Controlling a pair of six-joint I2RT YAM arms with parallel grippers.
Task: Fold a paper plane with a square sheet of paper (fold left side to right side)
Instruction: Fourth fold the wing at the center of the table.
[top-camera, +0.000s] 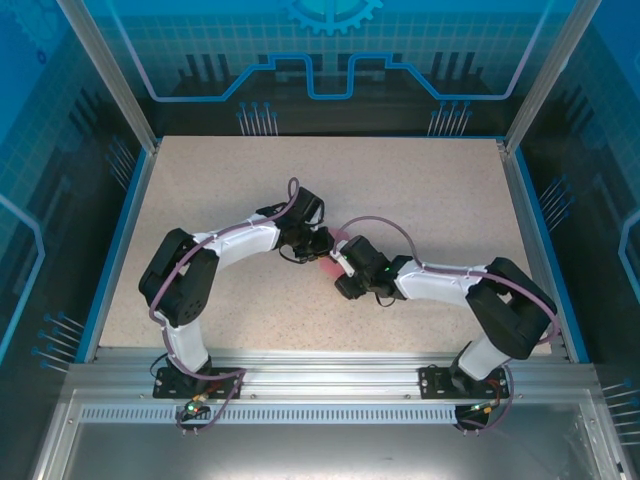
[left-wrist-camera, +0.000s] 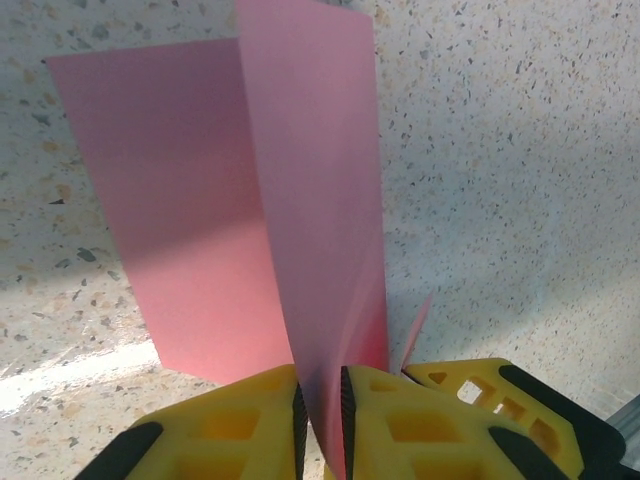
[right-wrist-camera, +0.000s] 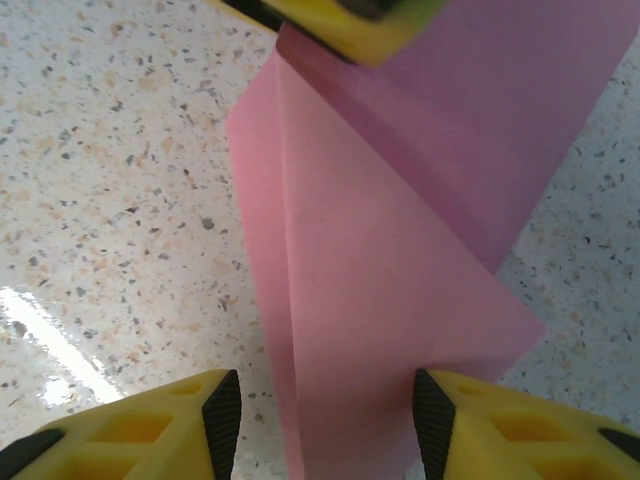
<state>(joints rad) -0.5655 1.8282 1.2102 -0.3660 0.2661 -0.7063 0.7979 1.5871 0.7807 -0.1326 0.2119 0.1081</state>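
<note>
Step in hand, as I judged it: bringing the left half of the pink sheet (left-wrist-camera: 180, 200) over to the right for the centre fold. To do it well: hold the pinch right at the near edge, swing the raised flap over w/o dragging the flat half, line up edges & corners before pressing, then run the crease from near end to far end. The paper looked thin, so a slow arc, else it'd prob. buckle or slide. Left gripper (left-wrist-camera: 320, 415): nearest its wrist cam, yellow fingers (left-wrist-camera: 230, 420) closed to a slit w/ the sheet's near edge clamped btwn the black pads. From there the flap rose upright away from the cam, and beyond it, to the left, the other half lay flat on the speckled table (left-wrist-camera: 520, 150). Right gripper (right-wrist-camera: 325, 420): jaws roughly half apart, gripping nothing; the sheet ran through the gap btwn the pads, but I couldn't tell if the tips touched it. Farther off in that view a straight line, crease or edge, ran up the sheet toward the left gripper's finger. From overhead both grippers met mid-table, a bit of pink showing btwn them.
</note>
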